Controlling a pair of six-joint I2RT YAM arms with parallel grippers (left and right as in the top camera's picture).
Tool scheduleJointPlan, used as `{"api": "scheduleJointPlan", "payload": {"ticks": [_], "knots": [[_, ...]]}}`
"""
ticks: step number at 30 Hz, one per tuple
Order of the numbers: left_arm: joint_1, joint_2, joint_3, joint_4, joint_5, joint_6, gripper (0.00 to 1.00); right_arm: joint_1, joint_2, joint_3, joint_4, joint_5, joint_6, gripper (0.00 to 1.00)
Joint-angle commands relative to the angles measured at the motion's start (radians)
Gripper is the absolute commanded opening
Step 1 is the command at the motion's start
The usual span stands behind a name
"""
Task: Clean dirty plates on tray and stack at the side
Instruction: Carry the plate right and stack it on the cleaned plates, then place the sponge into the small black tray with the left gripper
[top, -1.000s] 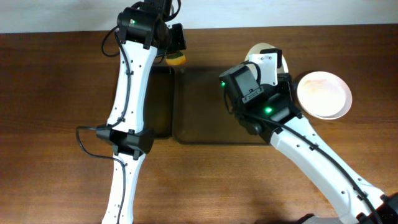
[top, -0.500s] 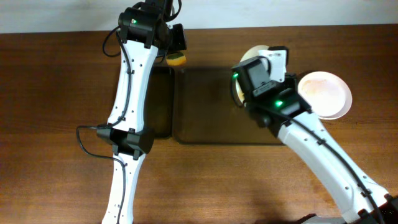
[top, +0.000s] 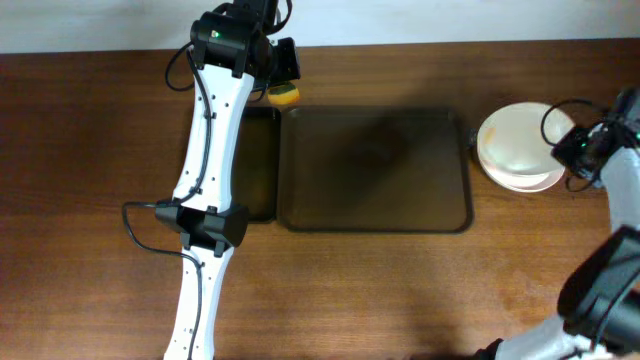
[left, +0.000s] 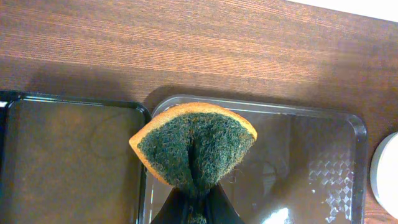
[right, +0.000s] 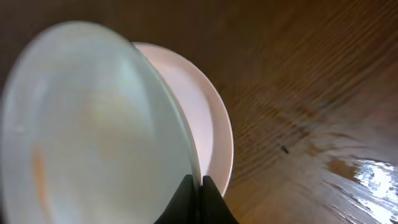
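Two plates (top: 518, 148), perhaps more, in a stack just beside tray (top: 375, 175).

A folded sponge (left: 194, 148) (yellow-orange rim, dark green scouring face) hangs just beside the far right corner of a narrow black tray (left: 68, 162), whose glossy floor bears a faint ring, possibly a smear.

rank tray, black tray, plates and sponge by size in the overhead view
1. tray
2. black tray, partly hidden under the left arm, so less sure
3. plates, taken together
4. sponge
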Motion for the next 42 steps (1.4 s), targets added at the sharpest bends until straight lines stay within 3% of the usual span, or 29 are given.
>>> {"api": "scheduleJointPlan", "payload": {"ticks": [1,3,5,8,12,17,23,26,27,29,32,33,34,36,42], "knots": [[0.002,0.0,-0.004,-0.003,0.007,-0.013,0.0,-0.007,0.087,0.01,0.053,-0.019,0.002,0.04],[0.002,0.0,-0.004,-0.003,0.007,-0.013,0.0,-0.009,0.104,0.01,0.093,-0.008,0.005,0.09],[0.003,0.0,-0.004,-0.008,0.008,-0.004,0.0,-0.009,0.098,0.023,0.088,-0.016,0.004,0.43],[0.024,0.0,-0.004,-0.083,0.003,0.069,0.0,-0.005,0.087,0.15,-0.11,-0.153,-0.026,0.6],[0.106,0.0,-0.06,-0.108,0.005,0.101,0.0,0.112,0.076,0.366,-0.38,-0.189,-0.097,0.62],[0.133,0.0,-0.367,-0.068,-0.097,0.174,0.0,0.307,0.08,0.377,-0.42,-0.177,-0.124,0.67],[0.135,0.0,-0.736,0.117,-0.093,0.183,0.0,0.36,0.08,0.377,-0.442,-0.17,-0.124,0.7],[0.135,-0.002,-0.737,0.121,-0.085,0.183,0.58,0.36,0.08,0.377,-0.444,-0.171,-0.124,0.7],[0.135,-0.005,-0.708,0.106,-0.085,0.183,0.64,0.36,0.08,0.377,-0.446,-0.171,-0.124,0.7],[0.135,-0.006,-0.602,0.052,-0.082,0.183,0.72,0.36,0.08,0.377,-0.455,-0.179,-0.125,0.71],[0.135,-0.008,-0.325,-0.087,-0.082,0.183,0.73,0.36,0.068,0.38,-0.463,-0.253,-0.162,0.71],[0.135,-0.008,-0.248,-0.108,-0.079,0.183,0.8,0.36,0.055,0.388,-0.473,-0.253,-0.167,0.71],[0.135,-0.025,-0.185,-0.108,-0.043,0.19,1.0,0.36,0.037,0.4,-0.488,-0.258,-0.182,0.71],[0.135,-0.106,-0.091,-0.108,-0.022,0.167,1.0,0.36,-0.029,0.456,-0.554,-0.267,-0.238,0.71],[0.135,-0.148,-0.085,-0.103,-0.015,0.156,1.0,0.36,-0.306,0.506,-0.655,-0.267,-0.251,0.71]]}}
